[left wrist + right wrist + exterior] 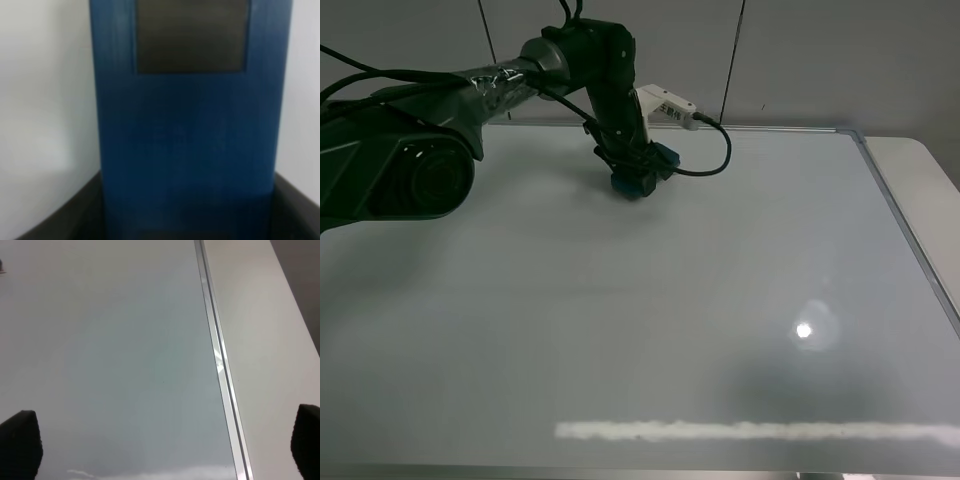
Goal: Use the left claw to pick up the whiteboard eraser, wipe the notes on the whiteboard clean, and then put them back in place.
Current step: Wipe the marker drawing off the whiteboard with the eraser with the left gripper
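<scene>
The left claw (638, 168) reaches over the far middle of the whiteboard (720, 290) and is shut on the whiteboard eraser (640, 183), which rests against the board. In the left wrist view the teal-blue eraser (185, 135) fills the frame, with one dark patch on top and the claw's dark fingers (65, 220) at its sides. No red notes show in any view. The right gripper (164, 445) is open and empty above the board's right side, its fingertips (20, 445) wide apart. It is out of the exterior view.
The board's silver frame (216, 350) runs along its right edge, with white tabletop (920, 170) beyond. A white labelled box (667, 105) and black cable (715, 165) hang off the left arm. A glare spot (804, 330) and a light streak (750, 432) lie on the board.
</scene>
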{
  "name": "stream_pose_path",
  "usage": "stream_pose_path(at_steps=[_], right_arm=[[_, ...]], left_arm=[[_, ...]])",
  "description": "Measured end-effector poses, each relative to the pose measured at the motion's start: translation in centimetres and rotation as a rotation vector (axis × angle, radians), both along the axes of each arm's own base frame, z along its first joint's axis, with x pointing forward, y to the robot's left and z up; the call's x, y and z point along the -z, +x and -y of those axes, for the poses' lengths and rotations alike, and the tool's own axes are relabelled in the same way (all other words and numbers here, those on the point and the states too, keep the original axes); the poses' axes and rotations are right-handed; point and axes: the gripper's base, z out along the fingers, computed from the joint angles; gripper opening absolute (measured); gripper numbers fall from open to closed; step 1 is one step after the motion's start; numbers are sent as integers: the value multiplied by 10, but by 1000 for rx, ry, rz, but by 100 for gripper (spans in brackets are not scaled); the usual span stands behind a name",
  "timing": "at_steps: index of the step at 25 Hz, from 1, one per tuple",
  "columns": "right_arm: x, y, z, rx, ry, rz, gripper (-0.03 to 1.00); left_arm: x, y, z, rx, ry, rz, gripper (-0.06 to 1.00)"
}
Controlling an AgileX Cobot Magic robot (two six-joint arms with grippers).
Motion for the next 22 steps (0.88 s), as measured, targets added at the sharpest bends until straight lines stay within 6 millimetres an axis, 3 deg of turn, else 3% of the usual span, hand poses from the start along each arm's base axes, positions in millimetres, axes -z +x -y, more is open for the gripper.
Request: stream_pose_path(at_steps=[5,9,22], right_arm=[[0,0,0,0,0,0,99],[0,0,0,0,0,0,99],[0,0,0,0,0,0,99]], left_arm=[[-8,16,-20,-45,-16,38,55],[-11,17,-18,-39,-10,53,55],[-7,-44,76,164,-1,22,55]])
